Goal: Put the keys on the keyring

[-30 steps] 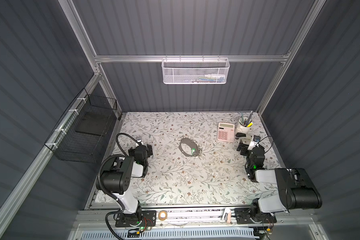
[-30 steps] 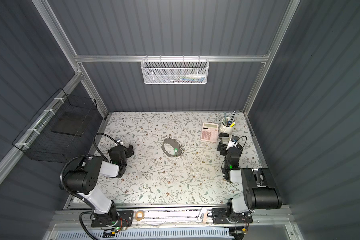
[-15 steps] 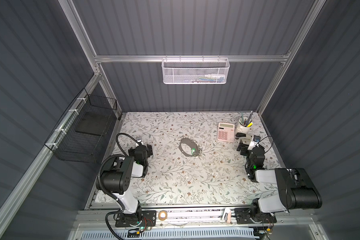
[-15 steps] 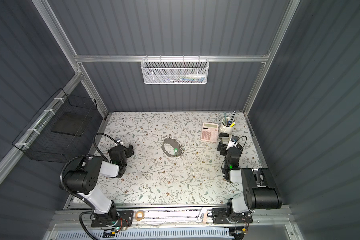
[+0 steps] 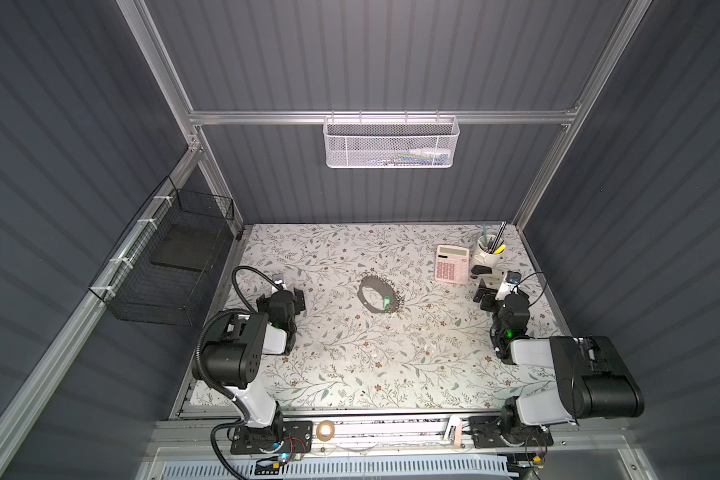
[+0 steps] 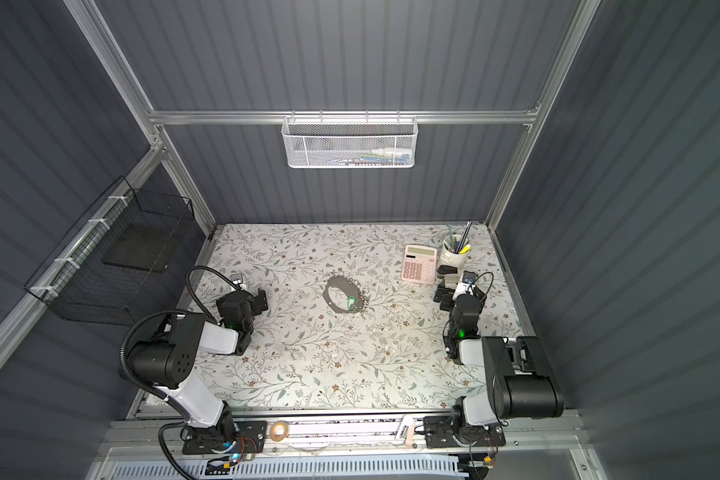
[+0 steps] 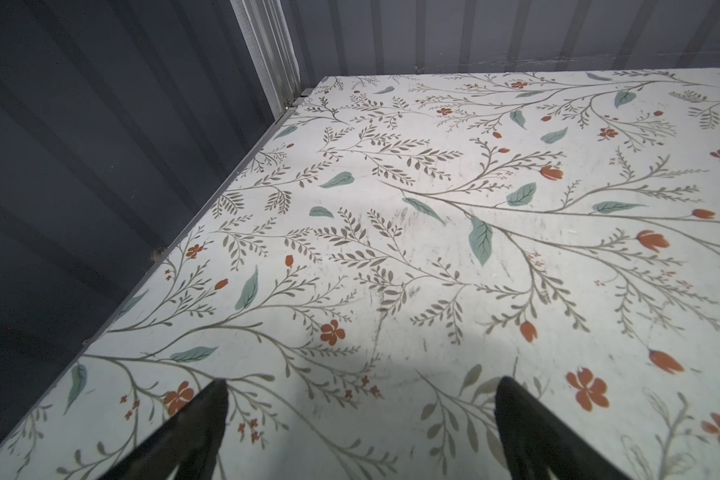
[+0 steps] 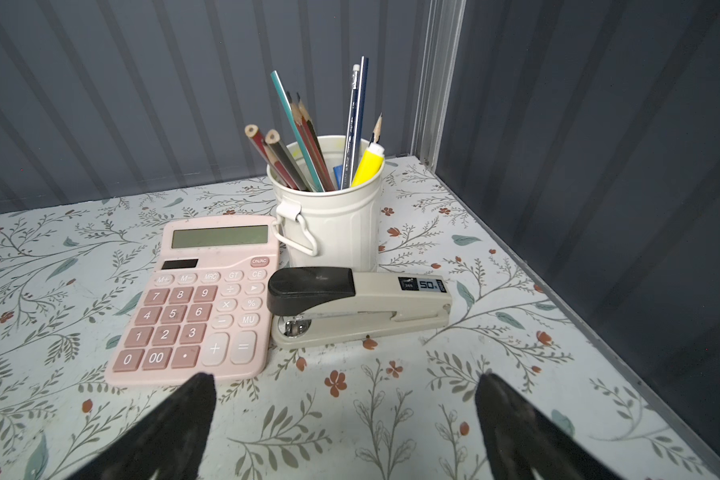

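Note:
The keyring, a thin dark hoop fringed with small silvery pieces, lies flat mid-table in both top views. A key with a bright green head lies at the hoop's near right edge; whether it is threaded on I cannot tell. My left gripper hovers low at the table's left side, open and empty, well left of the hoop. My right gripper sits at the right side, open and empty. Neither wrist view shows the hoop or key.
A pink calculator, a stapler and a white pencil cup stand just beyond my right gripper. A white mesh basket hangs on the back wall, a black wire basket on the left wall.

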Available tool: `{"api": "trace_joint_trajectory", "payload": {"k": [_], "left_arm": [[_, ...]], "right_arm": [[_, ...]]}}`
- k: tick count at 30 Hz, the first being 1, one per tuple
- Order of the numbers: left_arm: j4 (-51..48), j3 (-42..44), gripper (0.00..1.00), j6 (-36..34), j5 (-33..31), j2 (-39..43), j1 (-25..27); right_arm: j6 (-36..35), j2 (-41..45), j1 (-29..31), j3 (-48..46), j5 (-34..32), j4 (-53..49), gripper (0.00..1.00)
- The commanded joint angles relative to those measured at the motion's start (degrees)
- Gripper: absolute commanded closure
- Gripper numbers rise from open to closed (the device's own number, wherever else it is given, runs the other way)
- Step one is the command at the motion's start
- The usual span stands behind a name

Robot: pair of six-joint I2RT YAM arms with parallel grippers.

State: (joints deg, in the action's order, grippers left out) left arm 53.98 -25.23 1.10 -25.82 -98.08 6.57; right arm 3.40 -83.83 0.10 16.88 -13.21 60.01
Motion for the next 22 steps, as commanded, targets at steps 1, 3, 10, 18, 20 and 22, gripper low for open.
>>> {"api": "trace_joint_trajectory", "payload": {"k": [1, 3, 10, 18, 20, 22], "left_arm": [[0.6, -0.7, 0.0, 0.7, 0.4, -0.3, 0.1], [0.6, -0.8, 0.0, 0.7, 0.4, -0.3, 0.1], [0.6, -0.7, 0.0, 0.7, 0.4, -0.3, 0.1], [0.1, -0.9, 0.0, 0.8, 0.6, -0.4, 0.0], [0.2, -0.9, 0.0, 0.8, 0.6, -0.3, 0.0], [0.6, -0.8, 0.0, 0.5, 0.5, -0.5, 0.1]], "right_arm": [[-0.5, -0.3, 0.2, -0.5, 0.3, 1.3, 0.01], [-0.5, -0.3, 0.2, -0.5, 0.4, 1.3, 0.01], [-0.5, -0.3, 0.2, -0.5, 0.4, 1.3, 0.01], [-0.5, -0.3, 0.2, -0.5, 0.3, 1.3, 0.01], [-0.5, -0.3, 0.2, -0.5, 0.3, 1.3, 0.01], [-0.5, -0.3, 0.2, -0.5, 0.3, 1.3, 0.01]]}}
